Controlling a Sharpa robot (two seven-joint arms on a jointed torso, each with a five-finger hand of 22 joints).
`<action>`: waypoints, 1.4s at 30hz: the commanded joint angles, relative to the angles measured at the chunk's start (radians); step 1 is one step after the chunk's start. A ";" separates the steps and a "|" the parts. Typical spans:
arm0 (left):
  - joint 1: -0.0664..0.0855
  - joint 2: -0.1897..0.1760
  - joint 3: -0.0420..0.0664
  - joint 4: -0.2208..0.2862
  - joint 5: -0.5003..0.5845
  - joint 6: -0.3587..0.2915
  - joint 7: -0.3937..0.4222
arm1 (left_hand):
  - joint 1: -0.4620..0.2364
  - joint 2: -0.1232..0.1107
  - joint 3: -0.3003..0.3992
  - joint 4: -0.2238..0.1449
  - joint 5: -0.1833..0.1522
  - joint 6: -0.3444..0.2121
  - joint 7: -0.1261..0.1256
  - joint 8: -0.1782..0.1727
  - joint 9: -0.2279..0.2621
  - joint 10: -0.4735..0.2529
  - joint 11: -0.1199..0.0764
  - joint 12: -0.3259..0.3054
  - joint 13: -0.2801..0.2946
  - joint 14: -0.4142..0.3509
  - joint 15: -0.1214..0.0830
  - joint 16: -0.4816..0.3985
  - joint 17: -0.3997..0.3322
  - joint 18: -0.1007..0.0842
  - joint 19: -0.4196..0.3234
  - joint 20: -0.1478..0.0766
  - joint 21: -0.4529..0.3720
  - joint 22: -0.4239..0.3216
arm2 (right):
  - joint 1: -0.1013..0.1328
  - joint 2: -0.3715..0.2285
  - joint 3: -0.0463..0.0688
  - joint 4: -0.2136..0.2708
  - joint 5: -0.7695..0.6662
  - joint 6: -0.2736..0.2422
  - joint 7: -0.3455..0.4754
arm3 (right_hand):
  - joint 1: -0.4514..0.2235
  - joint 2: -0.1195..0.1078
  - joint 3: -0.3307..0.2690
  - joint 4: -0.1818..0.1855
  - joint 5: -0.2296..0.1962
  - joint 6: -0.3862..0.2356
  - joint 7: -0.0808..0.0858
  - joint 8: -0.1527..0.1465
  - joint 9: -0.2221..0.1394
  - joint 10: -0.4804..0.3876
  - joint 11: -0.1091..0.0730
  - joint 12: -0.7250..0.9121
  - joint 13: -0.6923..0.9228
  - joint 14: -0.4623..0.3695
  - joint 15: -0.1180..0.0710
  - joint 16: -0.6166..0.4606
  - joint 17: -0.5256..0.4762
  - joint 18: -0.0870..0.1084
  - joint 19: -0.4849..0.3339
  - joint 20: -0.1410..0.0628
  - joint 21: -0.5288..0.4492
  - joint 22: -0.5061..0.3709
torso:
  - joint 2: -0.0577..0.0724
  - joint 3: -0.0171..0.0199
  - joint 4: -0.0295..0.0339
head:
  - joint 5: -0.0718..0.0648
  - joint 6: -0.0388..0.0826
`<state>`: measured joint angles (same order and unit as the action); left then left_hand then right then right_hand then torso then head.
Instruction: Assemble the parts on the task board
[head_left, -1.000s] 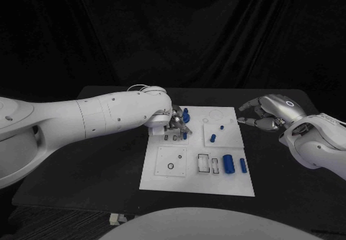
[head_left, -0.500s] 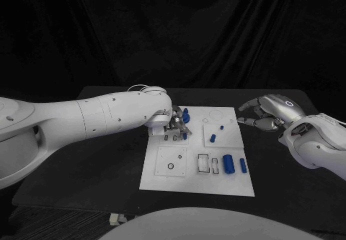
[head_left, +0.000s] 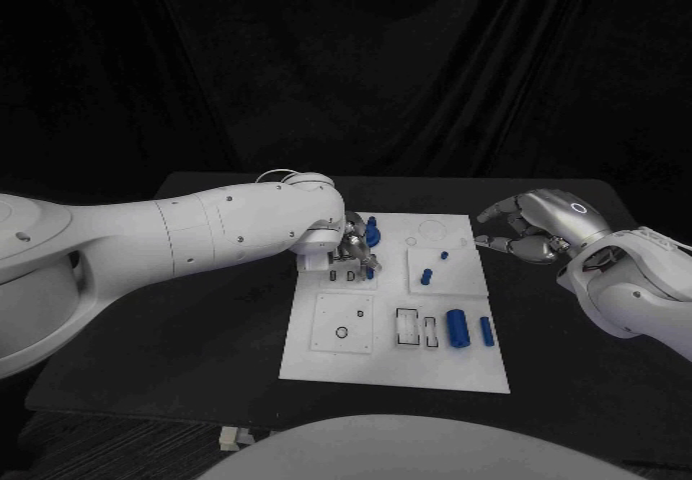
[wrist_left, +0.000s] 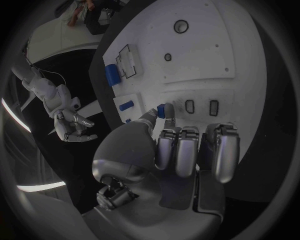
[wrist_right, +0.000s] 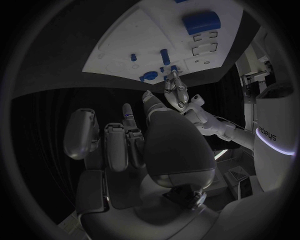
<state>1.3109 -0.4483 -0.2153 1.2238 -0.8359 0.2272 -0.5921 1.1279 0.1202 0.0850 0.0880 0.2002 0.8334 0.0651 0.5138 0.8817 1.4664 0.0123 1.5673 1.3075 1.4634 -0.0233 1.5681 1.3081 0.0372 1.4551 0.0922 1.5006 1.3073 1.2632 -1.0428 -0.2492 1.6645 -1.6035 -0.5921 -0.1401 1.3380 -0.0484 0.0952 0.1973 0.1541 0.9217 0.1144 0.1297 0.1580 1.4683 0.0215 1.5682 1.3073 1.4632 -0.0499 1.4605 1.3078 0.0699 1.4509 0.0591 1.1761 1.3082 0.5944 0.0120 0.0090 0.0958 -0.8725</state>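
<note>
**Seating a blue part, far-left of board**

Left hand (head_left: 351, 250) was over the board's (head_left: 361, 360) far-left corner, thumb and finger pinching a small blue part (wrist_left: 162, 110) beside two slots (wrist_left: 201, 106). Which slot it suited, I could not tell. I judged best: keep it upright, lower straight, release only once seated. Right hand (head_left: 537, 230) hung off the board, fingers loosely curled, empty.

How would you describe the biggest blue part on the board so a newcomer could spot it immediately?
Start at the white task board in the middle of the black table. Near its right edge, on the side closest to the robot, two blue pieces lie side by side. The big blue cylinder is the thicker one, beside the rectangular slots.
</note>
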 joint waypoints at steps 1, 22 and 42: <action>-0.002 0.004 0.001 -0.002 0.002 0.014 0.013 | 0.014 0.001 0.017 -0.010 0.023 0.011 0.000 -0.011 0.006 0.104 -0.006 0.003 0.263 0.107 -0.008 0.003 0.263 -0.006 0.003 -0.009 -0.005 0.202 | -0.003 -0.002 0.001 0.002 -0.007 -0.005 -0.001 | 0.002 0.007 0.000 0.003 0.004 0.010 0.000 0.006 0.001 0.102 0.006 0.003 0.263 0.082 0.007 0.004 0.155 0.003 0.004 0.002 0.003 0.165 | 0.001 -0.0009 -0.0004 | 0.000 0.000; -0.006 -0.005 0.001 -0.007 0.002 0.006 0.042 | -0.008 -0.044 0.245 -0.122 0.141 0.023 0.002 -0.087 0.072 0.104 -0.005 0.003 0.263 0.107 -0.008 0.003 0.263 -0.005 -0.001 -0.009 -0.014 0.205 | -0.010 0.001 0.001 -0.005 -0.007 0.000 0.000 | 0.005 0.009 0.000 0.004 0.006 0.018 -0.002 0.008 0.002 0.102 0.005 0.003 0.263 0.082 0.007 0.002 0.154 0.004 0.004 0.003 0.003 0.165 | -0.001 -0.0010 -0.0008 | 0.002 0.000; -0.007 -0.068 0.001 0.044 0.002 -0.039 0.016 | -0.054 -0.072 0.356 -0.164 0.181 0.050 -0.002 -0.094 0.116 0.104 -0.011 0.003 0.263 0.107 -0.013 0.003 0.263 -0.008 0.013 -0.014 -0.007 0.213 | -0.016 0.003 0.001 -0.012 -0.007 -0.002 0.004 | 0.003 0.011 -0.001 0.007 0.009 0.022 -0.002 0.008 0.002 0.102 0.005 0.003 0.263 0.082 0.006 0.003 0.154 0.004 0.004 0.004 0.003 0.165 | -0.001 -0.0009 -0.0011 | 0.013 0.000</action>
<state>1.3062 -0.5151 -0.2154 1.2623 -0.8361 0.2120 -0.5751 1.0823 0.0494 0.3916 -0.0334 0.3759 0.8656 0.0712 0.4218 0.9951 1.4665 0.0055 1.5673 1.3075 1.4646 -0.0289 1.5681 1.3077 0.0373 1.4621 0.0783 1.4928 1.3073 1.2497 -1.0384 -0.2491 1.6527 -1.6035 -0.5909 -0.1378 1.3422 -0.0443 0.0952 0.1972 0.1583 0.9361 0.1142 0.1337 0.1593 1.4683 0.0215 1.5682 1.3079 1.4632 -0.0499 1.4605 1.3075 0.0699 1.4509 0.0591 1.1761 1.3082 0.5926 0.0114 0.0092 0.1064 -0.8725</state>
